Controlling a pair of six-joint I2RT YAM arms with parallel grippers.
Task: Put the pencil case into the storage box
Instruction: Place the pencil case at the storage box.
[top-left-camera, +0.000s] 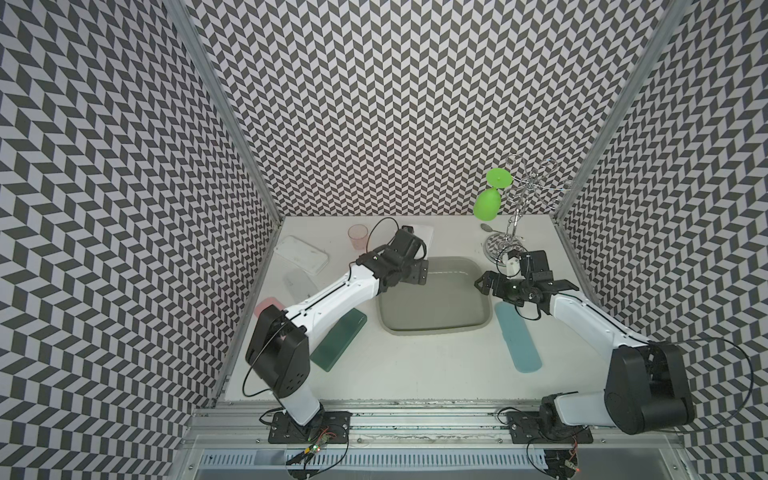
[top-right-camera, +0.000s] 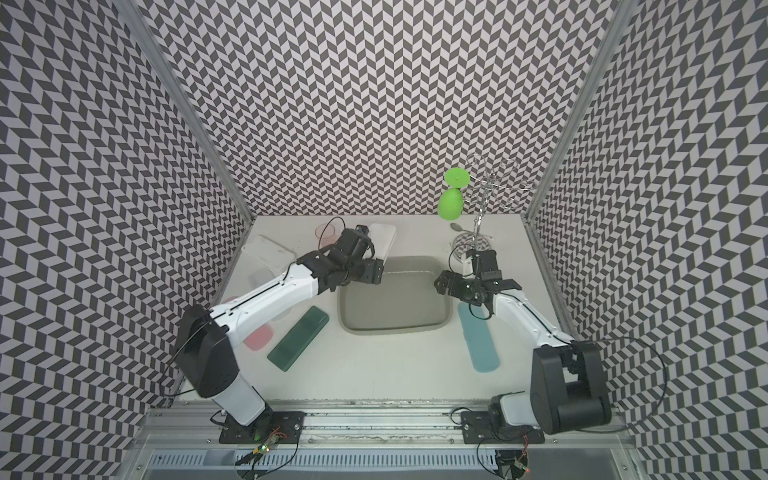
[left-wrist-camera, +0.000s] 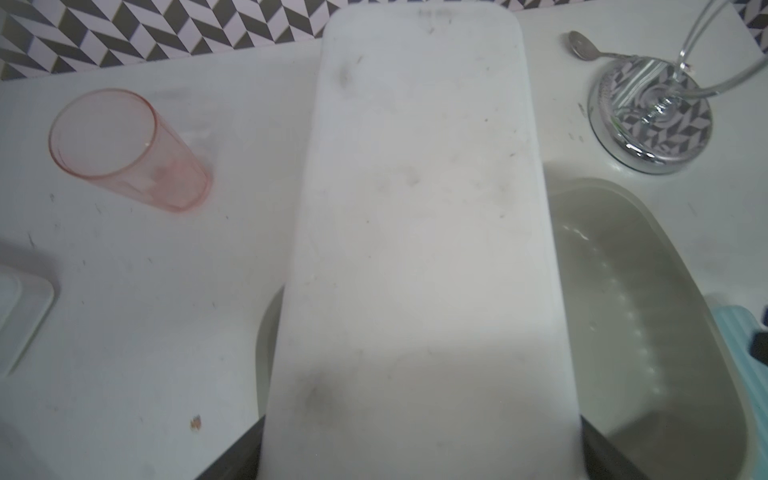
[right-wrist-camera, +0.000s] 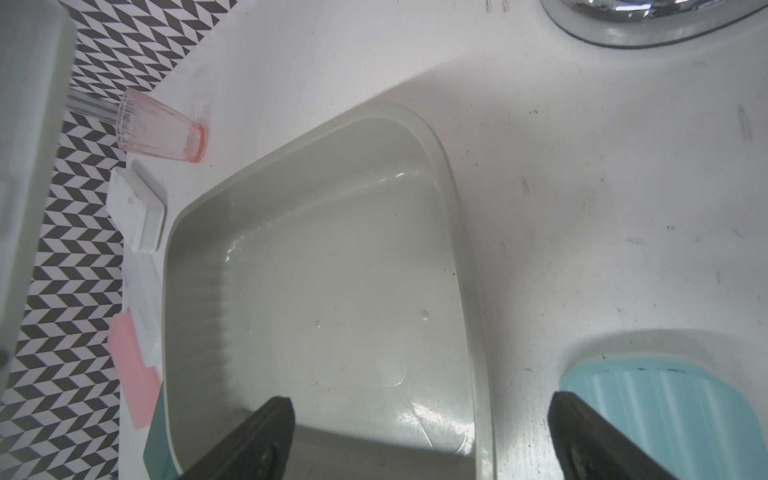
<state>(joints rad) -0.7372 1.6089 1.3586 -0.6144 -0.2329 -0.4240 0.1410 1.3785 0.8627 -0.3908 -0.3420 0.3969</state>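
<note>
Pencil case (left-wrist-camera: 415, 208) sits clamped in left hand (left-wrist-camera: 422, 453); right hand (right-wrist-camera: 419, 405) gapes.

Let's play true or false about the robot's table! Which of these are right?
1. The left gripper holds a white pencil case. True.
2. A pencil case already lies inside the storage box. False: nothing lies in it.
3. The right gripper is holding the blue pencil case. False: its jaws are open and empty, and that case lies on the table beside the box.
4. A green glass hangs upside down on the wire rack. True.
</note>
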